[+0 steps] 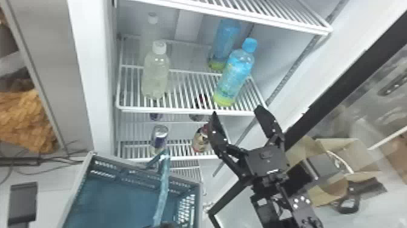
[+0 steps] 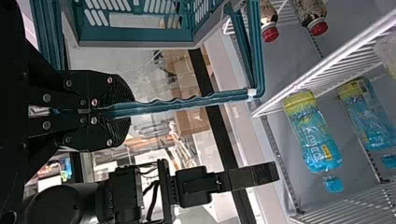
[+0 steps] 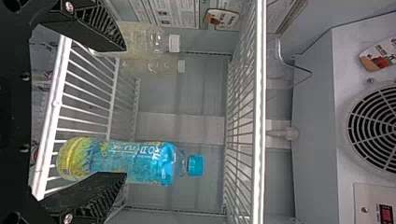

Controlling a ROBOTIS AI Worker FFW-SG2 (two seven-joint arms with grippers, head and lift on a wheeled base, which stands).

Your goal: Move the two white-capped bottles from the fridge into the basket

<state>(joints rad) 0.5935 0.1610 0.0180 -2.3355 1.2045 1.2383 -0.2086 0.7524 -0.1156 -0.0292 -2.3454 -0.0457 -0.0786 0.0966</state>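
The front white-capped bottle [image 1: 155, 75] is seen upright on the wire shelf [image 1: 181, 111], left of the front blue-capped bottle [image 1: 233, 80]; a fainter white-capped form [image 1: 150, 32] is seen farther back and to the left of that same landmark, and whether a second bottle or a reflection is shown cannot be told. The fingers of the right gripper [image 1: 236, 113] are spread apart with nothing gripped, and are held low in front of the blue-capped bottle. If they are pushed straight in from there, that wrong bottle may be struck or grasped. If they are swung left too soon, it may be tipped by a finger, and the shelf's front rail may be caught if too little height is gained. The target is pale and see-through, so its near side could be misjudged and the bottle shoved back into whatever is stood behind it. The fingers of the left gripper [image 2: 130, 111] are clamped on the handle [image 2: 177, 105] of the basket [image 1: 121, 174], which is held below and to the left of the blue-capped bottle. Since the handle is raised across the opening, a lowered bottle may be knocked against it, and the basket may be tilted if that hold is loosened or loaded off-centre.
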